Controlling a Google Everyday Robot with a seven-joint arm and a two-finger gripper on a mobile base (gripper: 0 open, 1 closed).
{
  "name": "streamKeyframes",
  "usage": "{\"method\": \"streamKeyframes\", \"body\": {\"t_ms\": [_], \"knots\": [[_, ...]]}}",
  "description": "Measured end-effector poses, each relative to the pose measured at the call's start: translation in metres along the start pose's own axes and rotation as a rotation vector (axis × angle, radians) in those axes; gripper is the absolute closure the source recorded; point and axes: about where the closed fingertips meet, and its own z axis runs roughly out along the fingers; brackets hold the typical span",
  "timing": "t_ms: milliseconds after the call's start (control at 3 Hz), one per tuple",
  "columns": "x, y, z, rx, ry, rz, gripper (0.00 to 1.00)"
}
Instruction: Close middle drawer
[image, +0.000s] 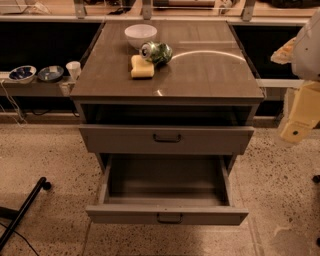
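Note:
The grey-brown cabinet (200, 70) stands in the middle of the view. The middle drawer (125, 214) is pulled far out, its inside empty, with a small dark handle (170, 218) at the centre of its plain front. Above it the taller-fronted top drawer (115, 140) stands out a little, with a like handle (167, 138). The lowest drawer is hidden under the open middle one. My gripper (296, 131) is at the right edge of the view, beside the cabinet and higher than its top, touching nothing.
On the cabinet top lie a white bowl (140, 34), a green can on its side (156, 52) and a yellow sponge (142, 67). Two bowls (36, 74) and a white cup (73, 69) sit on a low shelf at left. A black bar (22, 212) crosses the speckled floor at lower left.

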Motion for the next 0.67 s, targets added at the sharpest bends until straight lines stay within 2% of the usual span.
{"method": "streamKeyframes", "body": {"t_ms": [333,667], "knots": [[0.0,0.0,0.0,0.0,0.0,0.0,0.0],[0.01,0.005,0.022,0.006,-0.007,-0.016,0.0]]}}
